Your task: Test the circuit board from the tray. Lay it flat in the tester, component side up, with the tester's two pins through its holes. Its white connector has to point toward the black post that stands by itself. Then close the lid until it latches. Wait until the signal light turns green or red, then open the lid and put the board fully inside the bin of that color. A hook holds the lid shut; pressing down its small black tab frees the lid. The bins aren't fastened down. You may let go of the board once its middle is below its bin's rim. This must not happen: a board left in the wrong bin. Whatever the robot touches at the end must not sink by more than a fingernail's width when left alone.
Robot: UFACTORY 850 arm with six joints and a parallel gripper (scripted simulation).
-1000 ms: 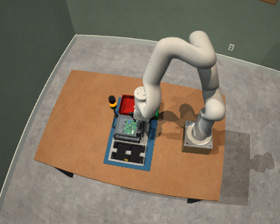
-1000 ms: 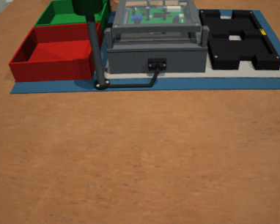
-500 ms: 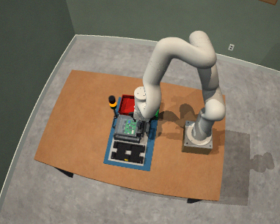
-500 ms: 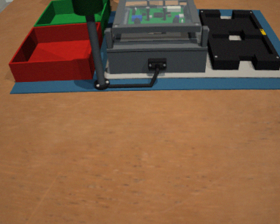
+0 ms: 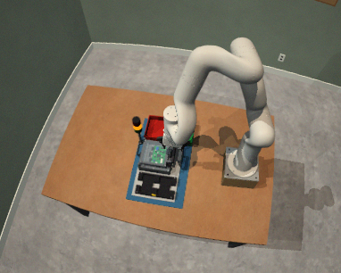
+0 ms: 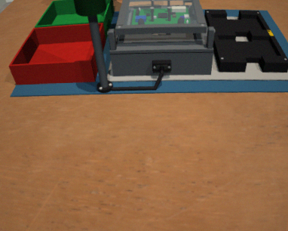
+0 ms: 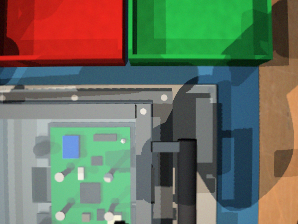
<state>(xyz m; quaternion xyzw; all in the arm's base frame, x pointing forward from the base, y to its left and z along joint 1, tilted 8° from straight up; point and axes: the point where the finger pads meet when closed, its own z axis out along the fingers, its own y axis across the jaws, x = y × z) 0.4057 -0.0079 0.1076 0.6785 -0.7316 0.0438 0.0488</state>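
1. Top view: you have the arm (image 5: 187,95) reaching over the desk (image 5: 95,156) (image 6: 141,162) (image 7: 280,115), its wrist end covering most of the green bin (image 5: 192,137) (image 6: 67,19) (image 7: 200,30). The fingers stand wide apart with nothing between them, though the wrist end hides them from you here. The red bin (image 5: 155,128) (image 6: 58,56) (image 7: 65,30) sits beside the green one. Your signal light (image 5: 137,128) (image 6: 90,7) shows a bright amber band. Any lettering on the arm is too small for you to read. A wall socket (image 5: 281,57) is behind.

2. Exterior view: your circuit board (image 5: 159,154) (image 6: 161,16) (image 7: 90,172) lies in the tester (image 5: 155,156) (image 6: 161,62) (image 7: 144,150), under the clear lid's frame. You can't tell from here whether the lid is latched. The light's pole (image 6: 97,50) stands in front of the bins, partly blocking your look at them; its top is cut off. The black tray (image 5: 155,185) (image 6: 250,49), with a yellow mark, is on the tester's other side.

3. Wrist view: you see the board's blue part and its pale posts through the lid, with a black bar (image 7: 187,180) beside the lid frame. Shadows fall across the blue mat (image 5: 133,189) (image 6: 65,89) (image 7: 240,115). The board's small markings are unreadable to you.
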